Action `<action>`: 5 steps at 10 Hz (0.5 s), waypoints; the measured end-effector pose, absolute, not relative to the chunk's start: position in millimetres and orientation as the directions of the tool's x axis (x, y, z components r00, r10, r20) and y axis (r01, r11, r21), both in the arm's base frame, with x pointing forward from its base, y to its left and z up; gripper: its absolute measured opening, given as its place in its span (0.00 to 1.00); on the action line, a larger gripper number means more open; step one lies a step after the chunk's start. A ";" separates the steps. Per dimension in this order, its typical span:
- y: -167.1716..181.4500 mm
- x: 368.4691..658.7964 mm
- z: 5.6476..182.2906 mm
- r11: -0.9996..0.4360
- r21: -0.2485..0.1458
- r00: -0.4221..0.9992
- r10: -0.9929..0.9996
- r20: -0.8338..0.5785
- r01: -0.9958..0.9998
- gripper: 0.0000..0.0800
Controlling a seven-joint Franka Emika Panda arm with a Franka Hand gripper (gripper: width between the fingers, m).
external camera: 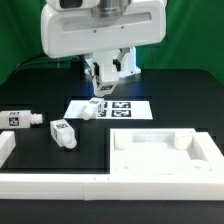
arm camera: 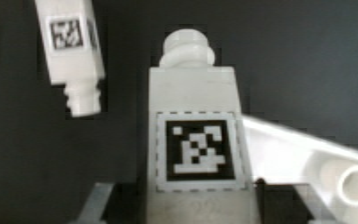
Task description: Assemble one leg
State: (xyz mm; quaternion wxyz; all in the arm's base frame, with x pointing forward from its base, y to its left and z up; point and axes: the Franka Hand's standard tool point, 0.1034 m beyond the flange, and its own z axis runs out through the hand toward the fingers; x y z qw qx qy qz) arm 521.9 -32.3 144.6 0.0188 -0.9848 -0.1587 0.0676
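Note:
My gripper [external camera: 107, 82] hangs over the black table beside the white panel and is shut on a white leg [external camera: 103, 90], held above the table. In the wrist view this leg [arm camera: 197, 120] fills the middle between my fingers [arm camera: 105, 200], tag facing the camera and narrow peg end pointing away. A second leg [external camera: 92, 108] lies at the marker board's edge just below the gripper in the exterior view. Two more legs [external camera: 20, 119] [external camera: 63, 132] lie on the black table at the exterior view's left; one also shows in the wrist view.
The large flat white panel [external camera: 160, 150] with corner sockets lies at the exterior view's lower right; its edge and a socket show in the wrist view [arm camera: 327, 165]. A white frame piece [external camera: 40, 180] runs along the front left. The robot's white base stands behind.

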 end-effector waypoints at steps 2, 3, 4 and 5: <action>-15.7 529.7 140.8 -0.959 -0.068 0.960 0.279 -0.034 0.276 0.36; 4.2 544.9 147.4 -0.965 -0.091 0.969 0.246 0.030 0.248 0.36; 24.3 569.9 161.3 -0.969 -0.100 0.973 0.219 0.079 0.226 0.36; 36.6 597.4 177.3 -0.973 -0.091 0.967 0.193 0.168 0.210 0.36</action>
